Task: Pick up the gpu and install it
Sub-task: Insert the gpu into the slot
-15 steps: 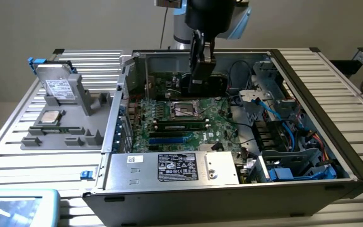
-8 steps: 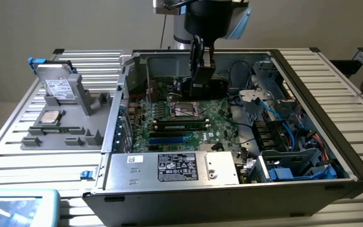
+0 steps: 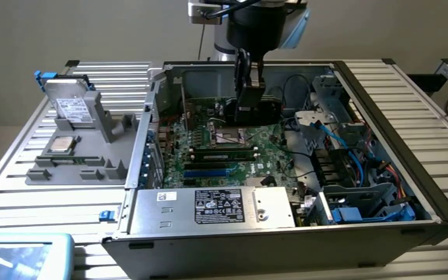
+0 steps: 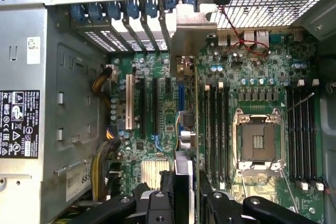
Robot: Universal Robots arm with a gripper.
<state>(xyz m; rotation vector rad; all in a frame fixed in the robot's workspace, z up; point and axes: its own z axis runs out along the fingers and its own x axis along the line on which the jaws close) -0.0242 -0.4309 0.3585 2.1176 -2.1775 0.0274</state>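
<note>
Pickup's done: your black gripper [image 3: 249, 105] is clamped on the gpu [image 4: 186, 135], a thin green-and-black card held edge-on inside the open grey computer case [image 3: 372, 81], over the green motherboard's [image 4: 252, 77] expansion slots. You can't confirm seating yet.

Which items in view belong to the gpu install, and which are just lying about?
In the job:
- gpu, gripped edge-on in the end effector
- motherboard below it
- open case

Lying about:
- silver drive
- CPU chip
- grey tray holding both, outside the case
</note>
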